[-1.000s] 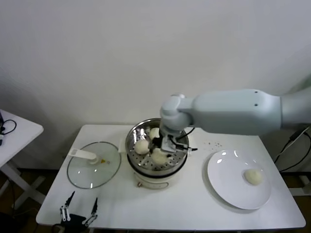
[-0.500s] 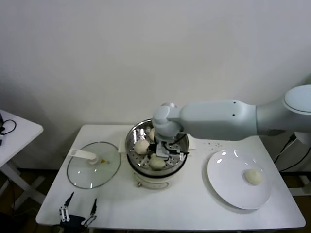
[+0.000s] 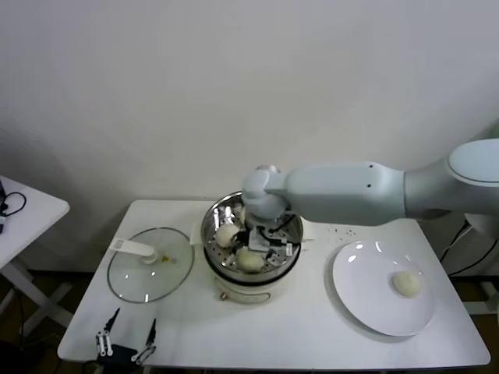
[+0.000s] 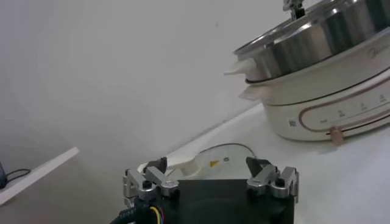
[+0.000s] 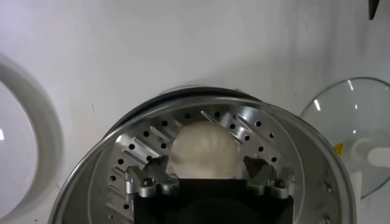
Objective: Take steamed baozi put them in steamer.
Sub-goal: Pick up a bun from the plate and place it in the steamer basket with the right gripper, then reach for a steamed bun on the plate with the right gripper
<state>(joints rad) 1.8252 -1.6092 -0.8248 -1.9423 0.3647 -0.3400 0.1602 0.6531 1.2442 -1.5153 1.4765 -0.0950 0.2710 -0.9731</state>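
One baozi [image 5: 203, 149] lies on the perforated floor of the steamer [image 5: 292, 143], between the spread jaws of the right gripper [image 5: 206, 178], which stand wide and seem not to pinch it. Two more buns [image 3: 227, 234] sit just beside those jaws in the basket. A fourth baozi [image 3: 406, 283] rests on the white plate [image 3: 366, 300], well apart. The left gripper [image 3: 125, 337] hangs open near the glass lid [image 3: 148, 269].

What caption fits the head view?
Right end effector open over baozi in steamer; one baozi left on plate.
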